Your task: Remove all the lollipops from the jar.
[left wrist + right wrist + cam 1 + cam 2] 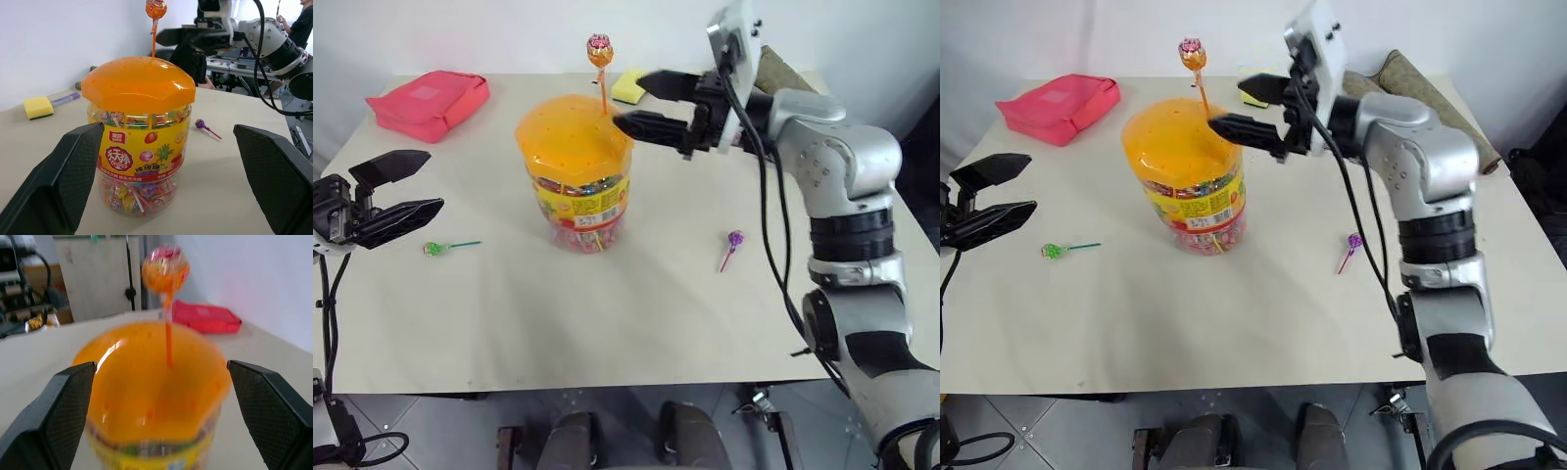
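Both grippers' jaws apart: right gripper [639, 100] beside orange lollipop [599, 49] stuck in jar [576, 176] lid, left gripper [406, 188] off to jar's side.

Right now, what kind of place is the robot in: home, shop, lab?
Probably a lab or workshop. A plain bare table is laid out like a test station, with only a jar and a few props on it; behind it the left wrist view shows a cluttered workbench and a seated person.

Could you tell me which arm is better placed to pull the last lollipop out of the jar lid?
Right. The right gripper is open beside the orange lollipop standing in the jar lid; the left gripper hangs farther off.
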Robot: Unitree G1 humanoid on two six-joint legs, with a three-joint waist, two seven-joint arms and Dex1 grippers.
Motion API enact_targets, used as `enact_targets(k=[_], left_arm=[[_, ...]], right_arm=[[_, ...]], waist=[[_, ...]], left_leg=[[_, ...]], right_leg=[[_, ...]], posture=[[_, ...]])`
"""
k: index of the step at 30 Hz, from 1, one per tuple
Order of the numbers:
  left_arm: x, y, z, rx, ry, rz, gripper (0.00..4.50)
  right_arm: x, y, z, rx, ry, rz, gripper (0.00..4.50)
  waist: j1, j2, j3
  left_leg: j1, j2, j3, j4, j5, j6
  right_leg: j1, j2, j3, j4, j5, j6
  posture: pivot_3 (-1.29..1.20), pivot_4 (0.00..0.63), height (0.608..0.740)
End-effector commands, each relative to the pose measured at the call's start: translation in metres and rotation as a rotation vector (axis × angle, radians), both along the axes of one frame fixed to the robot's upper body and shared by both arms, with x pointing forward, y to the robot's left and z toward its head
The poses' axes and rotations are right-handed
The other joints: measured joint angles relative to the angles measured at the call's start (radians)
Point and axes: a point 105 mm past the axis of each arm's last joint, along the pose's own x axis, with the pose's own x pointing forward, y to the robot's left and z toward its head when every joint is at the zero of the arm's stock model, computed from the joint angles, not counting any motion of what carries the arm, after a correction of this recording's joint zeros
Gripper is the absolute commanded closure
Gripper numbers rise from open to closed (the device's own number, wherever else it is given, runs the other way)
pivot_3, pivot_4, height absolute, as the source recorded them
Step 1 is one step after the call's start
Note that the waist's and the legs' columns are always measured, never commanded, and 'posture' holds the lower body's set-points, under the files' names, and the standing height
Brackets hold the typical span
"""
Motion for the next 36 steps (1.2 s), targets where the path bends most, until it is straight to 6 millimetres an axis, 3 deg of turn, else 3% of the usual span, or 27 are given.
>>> enact_targets(k=[1,6,9,20,27,31,33,36], left_arm=[[-0.01,0.003,0.012,0.019,-0.057,0.022,0.0],[-0.013,0.004,0.011,0.018,-0.06,0.039,0.0],[-0.014,0.004,0.011,0.016,-0.063,0.043,0.0],[-0.014,0.003,0.011,0.009,-0.066,0.047,0.0],[-0.013,0.002,0.012,0.009,-0.074,0.033,0.0],[-0.014,0.002,0.014,0.014,-0.086,0.022,0.0],[-0.015,0.001,0.016,0.014,-0.091,0.014,0.0],[-0.017,0.001,0.017,0.01,-0.092,-0.004,0.0]], right_arm=[[-0.001,0.006,0.019,0.047,-0.063,0.036,0.03],[0.001,0.028,0.021,0.048,-0.071,0.09,0.03],[0.001,0.034,0.027,0.066,-0.078,0.107,0.65],[-0.004,0.04,0.04,0.051,-0.14,0.123,4.47],[-0.011,0.033,0.078,0.118,-0.221,0.08,4.49],[-0.005,0.015,0.098,0.151,-0.241,-0.038,4.49],[0.002,0.001,0.097,0.128,-0.23,-0.115,4.49],[0.009,-0.021,0.079,0.034,-0.204,-0.19,4.49]], waist=[[-0.003,0.0,0.0],[-0.014,0.0,0.0],[-0.016,0.0,0.0],[-0.016,0.0,0.0],[-0.017,0.0,0.0],[-0.017,0.0,0.0],[-0.012,0.0,0.0],[-0.008,0.0,0.0]], left_leg=[[0.0,0.0,0.0,0.0,0.0,0.0],[0.0,0.0,-0.001,-0.001,0.0,0.0],[0.0,0.0,-0.001,-0.001,0.0,0.0],[0.0,0.0,-0.001,-0.002,0.0,0.0],[0.0,0.0,-0.001,-0.002,0.0,0.0],[0.0,0.0,-0.001,-0.002,0.0,0.0],[0.0,0.0,-0.001,-0.002,0.0,0.0],[-0.001,0.0,-0.001,-0.002,0.0,0.0]], right_leg=[[0.0,0.0,0.0,0.0,0.0,0.0],[0.0,0.0,0.0,0.0,0.0,0.0],[-0.001,0.0,0.0,0.001,0.0,0.0],[-0.001,0.0,0.0,0.001,0.0,0.0],[-0.002,0.0,0.0,0.001,0.0,0.0],[-0.002,0.0,0.001,0.002,0.0,0.0],[-0.002,0.0,0.001,0.002,0.0,0.0],[-0.002,0.0,0.001,0.002,0.0,0.0]], posture=[[0.0,0.15,0.74],[0.0,0.15,0.74],[0.0,0.15,0.74],[0.0,0.15,0.74],[0.0,0.15,0.74],[0.0,0.15,0.74],[0.0,0.15,0.74],[0.0,0.15,0.74]])
